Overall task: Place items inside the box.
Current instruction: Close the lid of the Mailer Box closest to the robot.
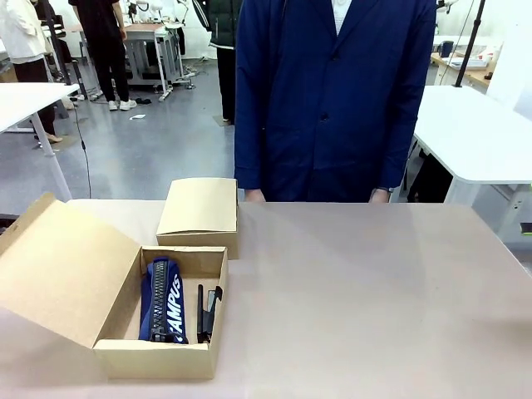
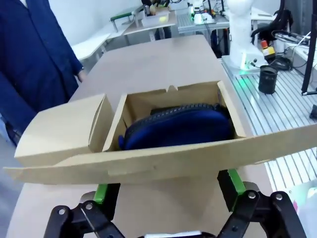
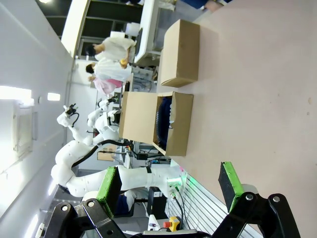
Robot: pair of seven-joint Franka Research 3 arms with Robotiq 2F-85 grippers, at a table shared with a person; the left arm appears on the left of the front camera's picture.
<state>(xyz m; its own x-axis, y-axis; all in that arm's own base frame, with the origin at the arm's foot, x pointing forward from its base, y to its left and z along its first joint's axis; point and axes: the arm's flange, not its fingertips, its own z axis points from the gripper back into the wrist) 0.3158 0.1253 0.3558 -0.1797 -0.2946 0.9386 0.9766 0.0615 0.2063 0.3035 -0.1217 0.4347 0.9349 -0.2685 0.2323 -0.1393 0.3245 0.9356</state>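
Note:
The open cardboard box [image 1: 158, 359] sits at the table's near left, its lid [image 1: 62, 270] folded out to the left. Inside lie a navy pouch [image 1: 166, 299] with white lettering and, to its right, a black stapler [image 1: 206, 312]. In the left wrist view my left gripper [image 2: 168, 191] hangs open and holds nothing, just behind the box's lid [image 2: 148, 161], looking in at the navy pouch [image 2: 183, 130]. My right gripper [image 3: 168, 186] is open and holds nothing, well away from the box [image 3: 181, 124] over bare table.
A second, closed cardboard box [image 1: 199, 208] stands just behind the open one. A person in a navy coat [image 1: 332, 91] stands at the far edge with both hands [image 1: 253, 196] at the table rim. Bare tabletop [image 1: 374, 291] spreads across the middle and right.

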